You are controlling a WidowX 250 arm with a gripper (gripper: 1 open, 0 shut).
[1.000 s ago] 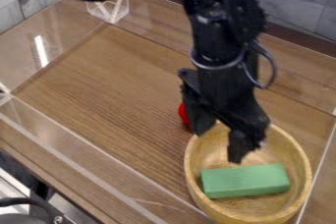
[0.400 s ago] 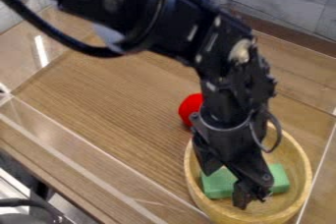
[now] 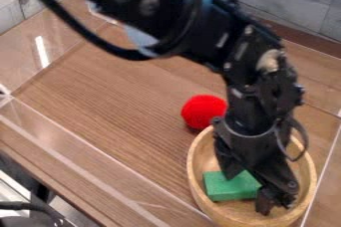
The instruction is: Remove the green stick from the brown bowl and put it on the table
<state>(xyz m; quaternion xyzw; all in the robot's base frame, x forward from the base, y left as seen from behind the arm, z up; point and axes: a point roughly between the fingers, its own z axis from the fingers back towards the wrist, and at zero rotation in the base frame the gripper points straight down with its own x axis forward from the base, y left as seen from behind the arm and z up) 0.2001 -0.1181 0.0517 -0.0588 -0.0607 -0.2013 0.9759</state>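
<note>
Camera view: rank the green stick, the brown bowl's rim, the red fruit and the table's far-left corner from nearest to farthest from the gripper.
1. Green stick, directly under the open gripper, inside the bowl.
2. Brown bowl, its rim ringing the gripper.
3. Red fruit, outside the bowl, up-left on the table.
4. Table's far-left corner, at the acrylic wall.

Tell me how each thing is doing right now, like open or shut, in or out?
tool: open, pointing down into the bowl, fingers around the right end of the green stick
green stick: lying flat inside the brown bowl, partly hidden by the tool
brown bowl: upright on the table
red fruit: resting on the table beside the bowl
table: holds the bowl and fruit
</note>
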